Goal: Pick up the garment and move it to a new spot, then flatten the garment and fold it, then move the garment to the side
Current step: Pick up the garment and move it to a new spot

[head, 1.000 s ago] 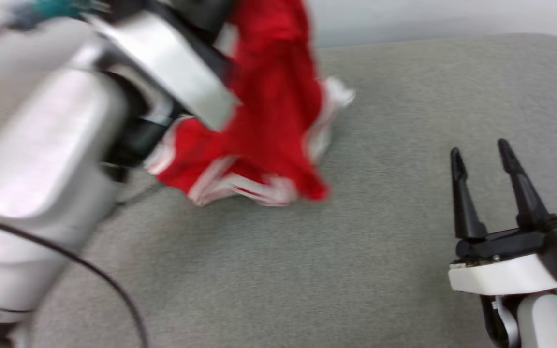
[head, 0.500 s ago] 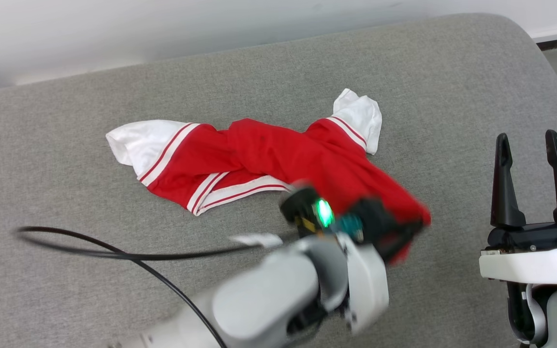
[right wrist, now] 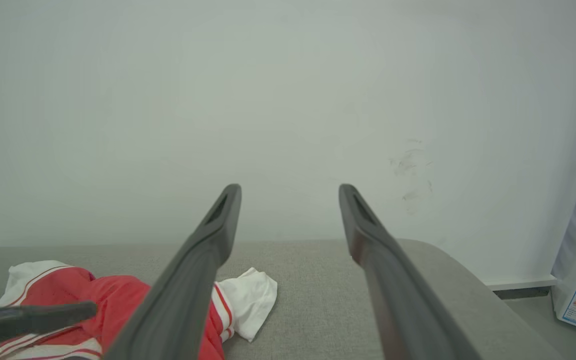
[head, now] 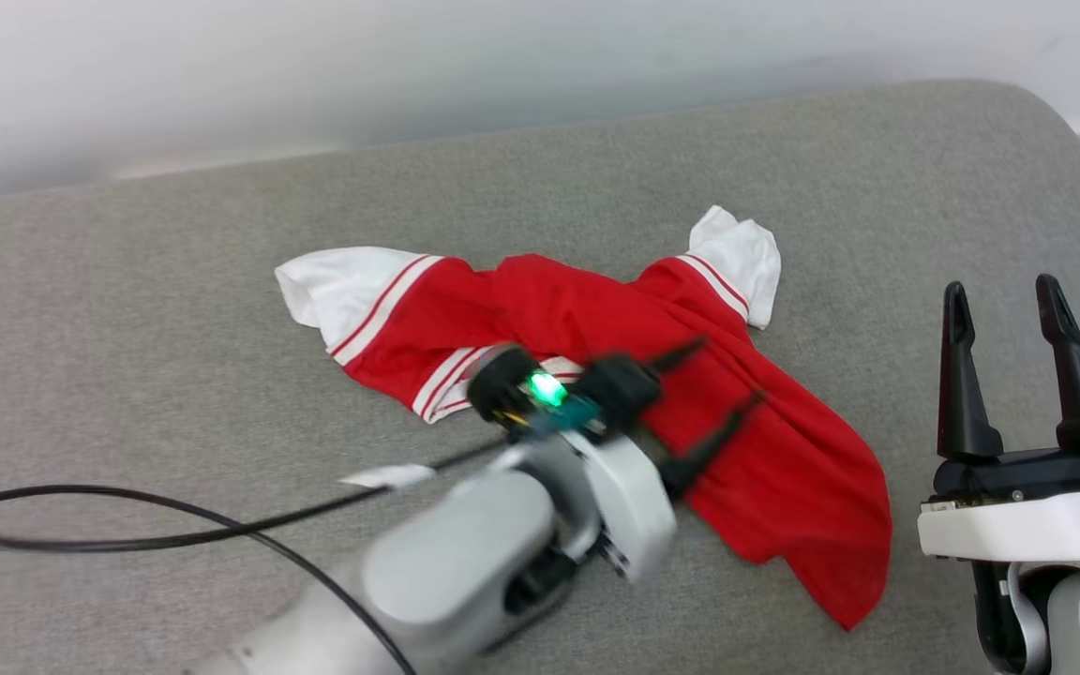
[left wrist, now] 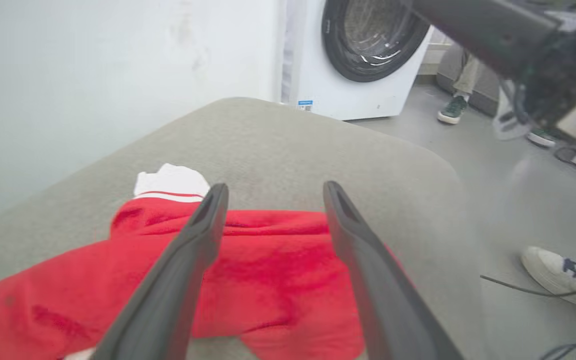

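Note:
The garment (head: 596, 319), red with white sleeves and striped trim, lies crumpled on the grey padded surface (head: 174, 328). Its lettering is hidden. One white sleeve (head: 334, 286) points left, the other (head: 737, 253) lies at the back right, and a red tail runs to the front right. My left gripper (head: 729, 373) hovers open just over the red cloth, holding nothing. In the left wrist view, red fabric (left wrist: 278, 260) lies below the spread fingers (left wrist: 208, 225). My right gripper (head: 999, 289) stands open at the lower right, beside the garment's tail and apart from it.
A black cable (head: 127, 525) loops over the surface at the front left. A pale wall (right wrist: 288, 100) runs behind. The surface's rounded end is at the right. Beyond it stand a washing machine (left wrist: 363, 55), a person's shoe (left wrist: 563, 280) and another foot (left wrist: 453, 107).
The left gripper lowered the hanging garment onto the surface, then opened and let go of its red edge. The head camera shifted too. The right gripper stayed open.

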